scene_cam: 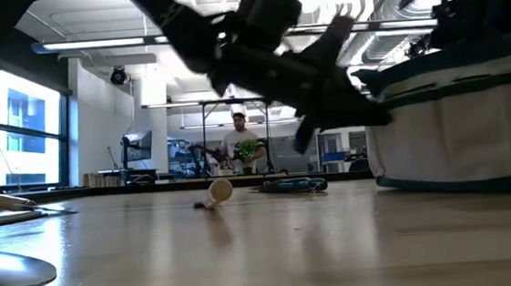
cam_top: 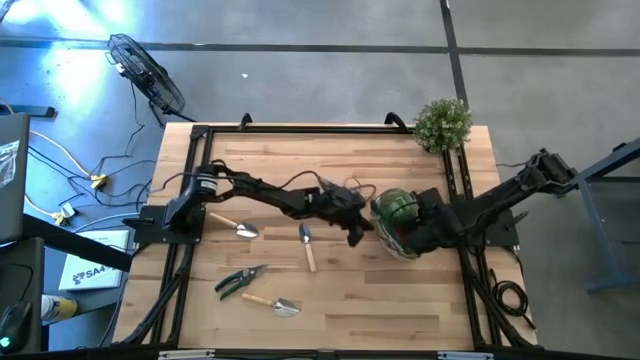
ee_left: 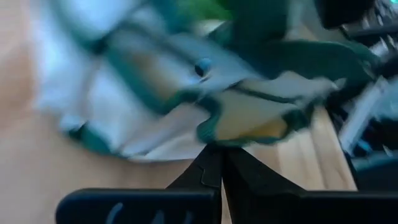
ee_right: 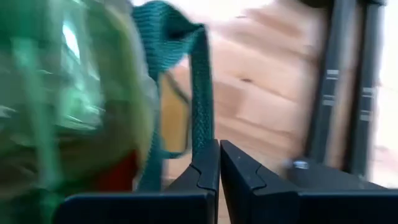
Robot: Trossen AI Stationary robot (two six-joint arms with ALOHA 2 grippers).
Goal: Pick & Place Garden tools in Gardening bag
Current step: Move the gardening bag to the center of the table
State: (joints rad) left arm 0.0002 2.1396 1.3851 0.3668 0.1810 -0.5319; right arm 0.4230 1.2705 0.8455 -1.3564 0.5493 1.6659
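Your left gripper (ee_left: 221,171) sits at the table's centre with its jaws pressed fully together and nothing between them; the bag (ee_left: 186,93) lies just past the fingertips, at about three o'clock from it in the high view. Your right gripper (ee_right: 219,165) is at the bag's far side, also closed tight; a green loop handle (ee_right: 193,68) hangs just beyond its tips, but the jaws show nothing clamped. The bag (cam_top: 397,222) stands right of centre, with something green and something red inside (too blurred to name).

Out from there, at nine o'clock of the bag, a wooden-handled tool (cam_top: 307,246) lies flat. Farther toward nine, a trowel (cam_top: 236,226) rests near the left arm's base. At about eight o'clock, the shears (cam_top: 240,280) and a second trowel (cam_top: 273,303) lie close together. The plant (cam_top: 442,123) stands at the one o'clock corner.
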